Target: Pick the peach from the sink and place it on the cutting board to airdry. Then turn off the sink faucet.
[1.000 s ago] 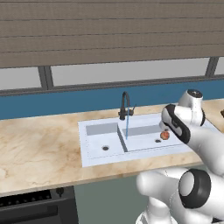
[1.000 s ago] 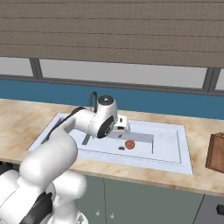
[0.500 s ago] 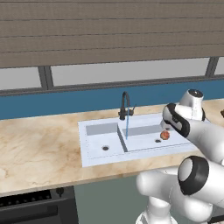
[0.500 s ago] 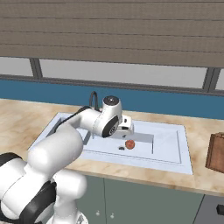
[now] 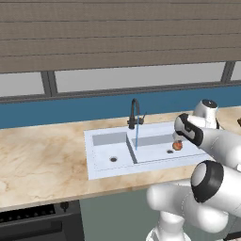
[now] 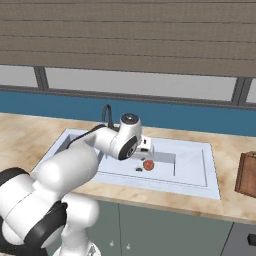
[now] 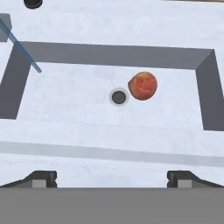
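Here, far left in the left base view, a dark stove front (image 5: 33, 223) sits below the marble desk (image 5: 42, 155). The sink (image 5: 101, 162) lies in the desk, left basin with its own drain (image 5: 113, 159). The sink faucet (image 5: 135, 113) stands black at the back rim, between the basins, with a thin blue water stream (image 5: 137, 137) falling from it just right of the divider. The right basin holds the peach (image 5: 177, 146), resting on the basin floor just beside the drain (image 5: 170, 151), to its right. The hand (image 5: 179, 137) hangs over the right basin above the peach, not touching it.

In the right base view the faucet (image 6: 106, 114) is partly hidden behind the arm; the peach (image 6: 148, 165) sits just right of the drain (image 6: 139, 169). The cutting board (image 6: 247, 175) stands at the far right edge on the desk (image 6: 235, 150), well apart from the sink (image 6: 210, 170).

In the hand view the water stream (image 7: 22, 46) is upper left, then the drain (image 7: 119, 96), with the peach (image 7: 143, 85) touching its right edge. The hand (image 7: 112, 178) is spread wide, both fingertips (image 7: 43, 177) at the bottom with nothing between them, the peach well clear of them.
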Available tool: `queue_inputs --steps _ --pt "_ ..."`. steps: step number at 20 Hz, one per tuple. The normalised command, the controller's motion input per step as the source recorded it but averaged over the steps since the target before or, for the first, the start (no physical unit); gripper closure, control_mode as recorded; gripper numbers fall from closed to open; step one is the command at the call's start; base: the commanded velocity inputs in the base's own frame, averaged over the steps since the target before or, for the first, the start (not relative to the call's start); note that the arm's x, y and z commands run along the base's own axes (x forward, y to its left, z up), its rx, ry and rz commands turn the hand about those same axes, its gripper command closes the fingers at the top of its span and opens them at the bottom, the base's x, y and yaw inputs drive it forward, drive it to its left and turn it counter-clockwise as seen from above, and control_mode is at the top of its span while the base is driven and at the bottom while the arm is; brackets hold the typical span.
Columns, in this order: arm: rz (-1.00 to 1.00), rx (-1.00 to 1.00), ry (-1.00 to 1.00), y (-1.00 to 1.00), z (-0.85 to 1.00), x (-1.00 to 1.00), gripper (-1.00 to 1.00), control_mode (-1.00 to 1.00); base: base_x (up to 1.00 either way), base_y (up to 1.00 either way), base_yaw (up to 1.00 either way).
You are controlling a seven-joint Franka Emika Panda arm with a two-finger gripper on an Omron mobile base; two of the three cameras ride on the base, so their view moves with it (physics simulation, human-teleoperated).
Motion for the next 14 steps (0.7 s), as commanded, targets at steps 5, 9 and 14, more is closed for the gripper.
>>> queue_inputs --steps 5,9,14 --pt "0.0 0.0 0.0 -0.03 -0.27 0.01 -1.0 -1.0 0.0 0.0 0.0" --pt "0.0 0.0 0.0 -0.04 -0.14 0.04 -1.0 -1.0 0.0 0.0 0.0" --pt "0.0 0.0 0.0 -0.07 -0.04 0.08 -1.0 -1.0 0.0 0.0 0.0"
